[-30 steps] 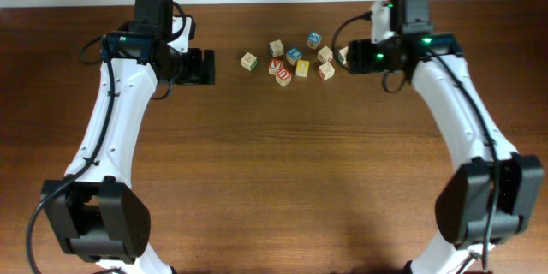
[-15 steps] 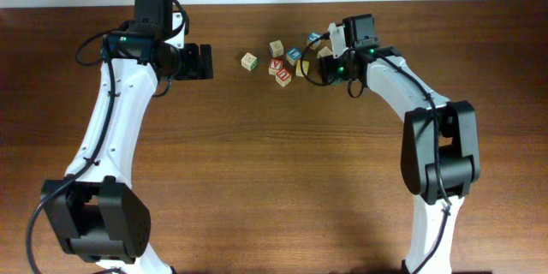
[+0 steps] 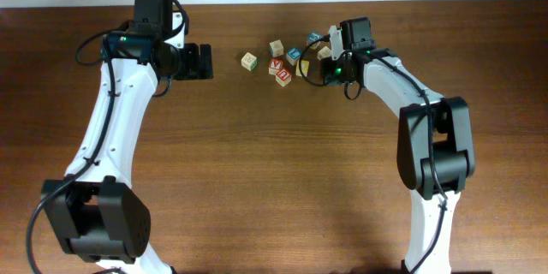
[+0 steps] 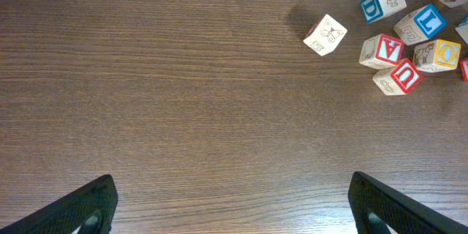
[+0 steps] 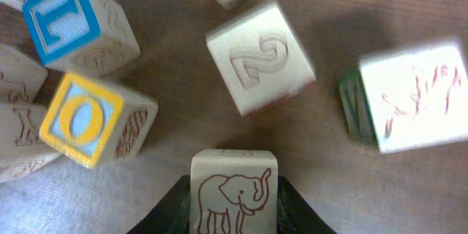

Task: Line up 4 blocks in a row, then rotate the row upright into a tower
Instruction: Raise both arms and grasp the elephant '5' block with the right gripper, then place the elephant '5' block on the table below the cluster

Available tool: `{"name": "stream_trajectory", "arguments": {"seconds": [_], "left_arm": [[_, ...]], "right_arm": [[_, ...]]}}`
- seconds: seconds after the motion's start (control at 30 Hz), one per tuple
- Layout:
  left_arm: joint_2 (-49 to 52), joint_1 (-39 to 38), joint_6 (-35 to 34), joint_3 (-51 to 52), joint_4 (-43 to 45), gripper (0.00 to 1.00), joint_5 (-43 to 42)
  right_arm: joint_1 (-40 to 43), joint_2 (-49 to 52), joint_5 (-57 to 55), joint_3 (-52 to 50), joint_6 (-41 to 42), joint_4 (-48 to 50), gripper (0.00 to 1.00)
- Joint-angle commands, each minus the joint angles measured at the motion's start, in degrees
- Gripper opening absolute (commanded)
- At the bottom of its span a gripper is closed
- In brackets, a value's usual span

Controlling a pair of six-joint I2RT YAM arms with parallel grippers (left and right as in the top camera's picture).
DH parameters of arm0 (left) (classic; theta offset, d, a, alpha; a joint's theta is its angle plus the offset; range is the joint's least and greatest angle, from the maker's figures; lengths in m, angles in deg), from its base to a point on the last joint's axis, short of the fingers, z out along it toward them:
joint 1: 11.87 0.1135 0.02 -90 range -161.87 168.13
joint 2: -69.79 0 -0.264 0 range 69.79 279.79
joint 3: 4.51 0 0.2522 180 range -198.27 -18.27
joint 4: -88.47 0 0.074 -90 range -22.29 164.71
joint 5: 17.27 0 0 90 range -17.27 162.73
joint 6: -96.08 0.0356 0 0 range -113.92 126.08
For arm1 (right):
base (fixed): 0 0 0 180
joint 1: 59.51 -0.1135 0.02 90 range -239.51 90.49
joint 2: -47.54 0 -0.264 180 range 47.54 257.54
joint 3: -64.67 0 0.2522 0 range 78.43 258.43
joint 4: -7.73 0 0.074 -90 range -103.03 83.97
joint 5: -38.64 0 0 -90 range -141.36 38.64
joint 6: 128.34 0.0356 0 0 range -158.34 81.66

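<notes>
- The right gripper (image 5: 234,216) has its jaws pressed against two opposite sides of the elephant block (image 5: 234,189), a pale cube, and pinches it between them.
- Just ahead on the table (image 5: 175,128) lies the block marked 2 (image 5: 261,57), turned at an angle and apart from the pinched cube.
- On one side sits the yellow O block (image 5: 89,121), just beside the blue L block (image 5: 77,25). On the other side is a green-sided block (image 5: 406,95), blurred.
- The left gripper (image 4: 234,208) is spread wide and holds nothing. It is well apart from the red A block (image 4: 379,50) and the red U block (image 4: 398,78).
</notes>
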Motion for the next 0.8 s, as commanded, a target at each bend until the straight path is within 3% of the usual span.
{"name": "stream_trajectory", "arguments": {"seconds": [0.0, 0.2, 0.3, 0.37, 0.47, 0.53, 0.6, 0.7, 0.77], "left_arm": [[0.2, 0.3, -0.7, -1.0, 0.3, 0.99, 0.6], [0.2, 0.3, -0.7, -1.0, 0.3, 0.99, 0.7], [0.2, 0.3, -0.7, -1.0, 0.8, 0.99, 1.7], [0.2, 0.4, -0.7, -1.0, 1.2, 0.99, 2.8], [0.2, 1.0, -0.3, -1.0, 1.9, 0.99, 2.8], [0.2, 1.1, 0.2, -1.4, 2.1, 0.99, 2.8], [0.2, 1.5, 0.2, -3.3, 2.1, 0.99, 2.8], [0.2, 3.8, 0.1, -5.7, 2.5, 0.99, 2.7], [0.2, 4.8, 0.1, -5.7, 2.0, 0.99, 2.8]], "right_arm": [[-0.6, -3.0, 0.8, -0.1, 7.3, -7.5, 0.28], [-1.5, -4.1, 1.0, -0.1, 10.4, -36.1, 0.24], [-2.8, -4.1, 0.6, -0.1, 9.8, -43.6, 0.25], [-3.0, -4.3, 0.5, -0.1, 9.8, -45.4, 0.38], [-3.0, -8.1, 0.5, 1.5, 9.8, -46.5, 0.73], [-3.0, -10.8, 0.5, 5.9, 9.7, -47.3, 0.78], [-3.3, -11.3, 0.5, 11.3, 9.7, -42.1, 0.77], [-4.9, -9.3, -1.8, 11.4, 10.0, -22.2, 0.72], [-6.1, -6.7, -4.4, 11.4, 10.1, -14.5, 0.69]]}}
